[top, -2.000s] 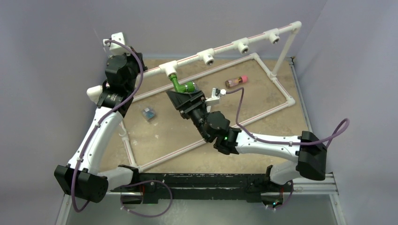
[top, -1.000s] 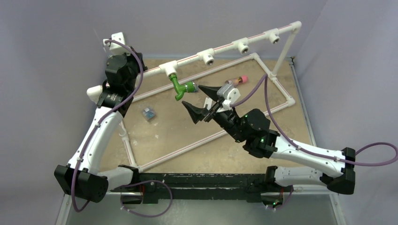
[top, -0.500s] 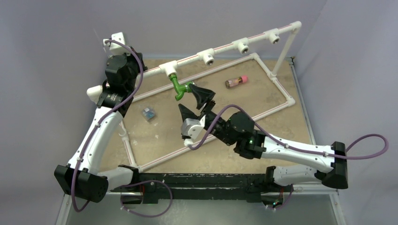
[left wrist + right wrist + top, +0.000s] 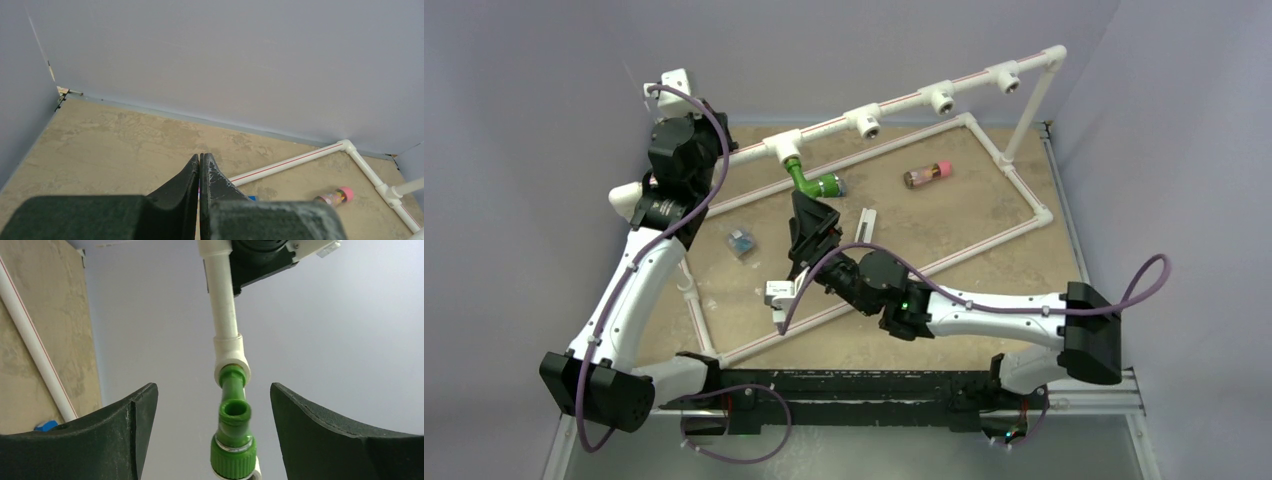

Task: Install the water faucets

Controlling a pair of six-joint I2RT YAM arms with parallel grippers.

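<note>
Right fingers [image 4: 320, 435], spread apart, are facing the green faucet [image 4: 234, 437] in its white tee [image 4: 230, 357], likely needing square centring before clamping.

Legible text: none was readable in any view.
Small bottle with pink cap [image 4: 927, 174]: carried a printed wrap, too small and blurred to read.
White pipe rail [image 4: 904, 101]: bore a thin red line along its length; whether this held lettering could not be told.
</note>
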